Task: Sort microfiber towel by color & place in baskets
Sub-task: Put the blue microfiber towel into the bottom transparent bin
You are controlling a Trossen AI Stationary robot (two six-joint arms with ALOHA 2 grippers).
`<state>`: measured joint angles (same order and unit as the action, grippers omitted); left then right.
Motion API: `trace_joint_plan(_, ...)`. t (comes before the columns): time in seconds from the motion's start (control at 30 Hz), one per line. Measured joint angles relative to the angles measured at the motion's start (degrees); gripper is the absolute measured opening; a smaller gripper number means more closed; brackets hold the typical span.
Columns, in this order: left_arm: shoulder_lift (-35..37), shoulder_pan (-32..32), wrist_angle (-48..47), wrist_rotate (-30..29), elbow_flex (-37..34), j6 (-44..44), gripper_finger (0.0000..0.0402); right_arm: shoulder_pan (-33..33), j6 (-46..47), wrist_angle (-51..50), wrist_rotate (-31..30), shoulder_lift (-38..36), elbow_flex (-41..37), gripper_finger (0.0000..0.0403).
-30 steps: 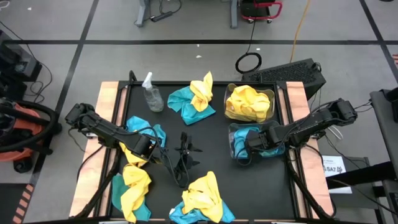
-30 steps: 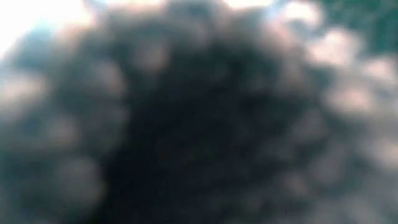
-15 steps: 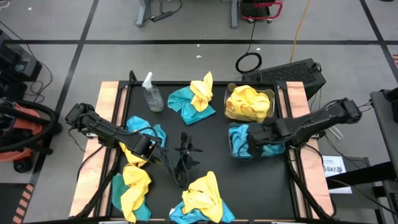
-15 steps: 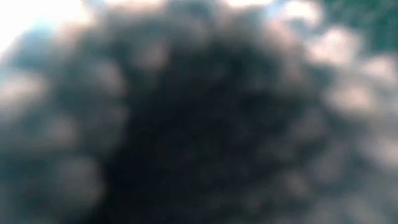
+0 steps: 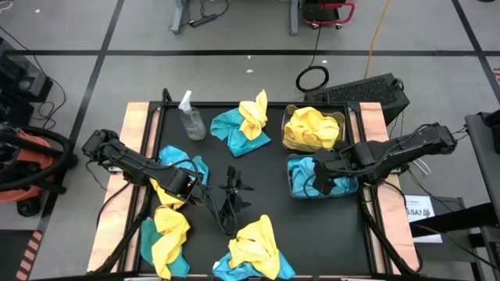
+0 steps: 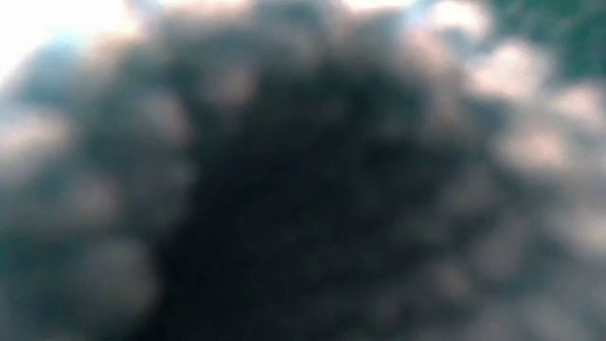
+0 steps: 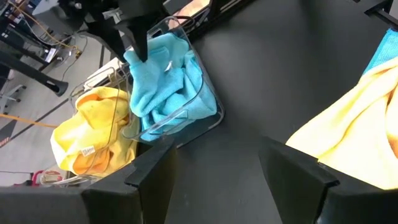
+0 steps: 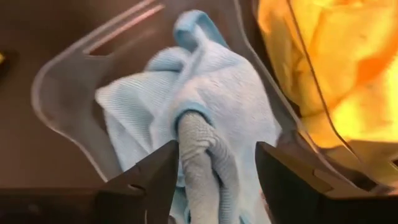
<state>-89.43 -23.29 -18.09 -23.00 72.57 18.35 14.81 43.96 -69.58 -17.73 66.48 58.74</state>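
Right pincer (image 5: pixel 321 181), fingers apart but closing, hangs over my teal cloths (image 5: pixel 301 173) in the near basket (image 5: pixel 292 190); left pincer (image 7: pixel 214 171), released, waits mid-surface.

A robotics lab or workshop: the black surface (image 5: pixel 266 168) with wooden side strips stands on a grey concrete floor (image 5: pixel 234 78) marked with dark tape lines. Loose cables (image 5: pixel 312 78), an orange cord (image 5: pixel 380 27) and wheeled equipment stands (image 5: pixel 324 12) surround it.
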Motion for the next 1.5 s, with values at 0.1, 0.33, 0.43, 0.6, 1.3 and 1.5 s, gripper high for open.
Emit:
trace_joint_plan(0.1,0.0,0.0,0.0,0.0,0.0,0.0,0.0233,1.5,-0.5,3.3,1.7,-1.0,0.0,0.0193)
trace_joint_plan(0.33,0.0,0.0,0.0,0.0,0.0,0.0,0.0233,4.1,0.1,3.9,0.5,-3.0,0.2,0.0164)
trace_joint_plan(0.43,0.0,0.0,0.0,0.0,0.0,0.0,0.0233,4.0,1.8,1.2,-0.6,-1.9,-0.2,0.0136)
trace_joint_plan(0.6,0.0,0.0,0.0,0.0,0.0,0.0,0.0233,4.1,0.8,6.1,1.3,0.9,-4.2,0.0074)
trace_joint_plan(1.3,0.0,0.0,0.0,0.0,0.0,0.0,0.0233,-1.6,-1.8,24.1,3.1,8.8,-18.2,0.0015)
trace_joint_plan(1.5,0.0,0.0,0.0,0.0,0.0,0.0,0.0233,-1.3,-1.7,13.8,3.0,5.8,-9.8,0.0015)
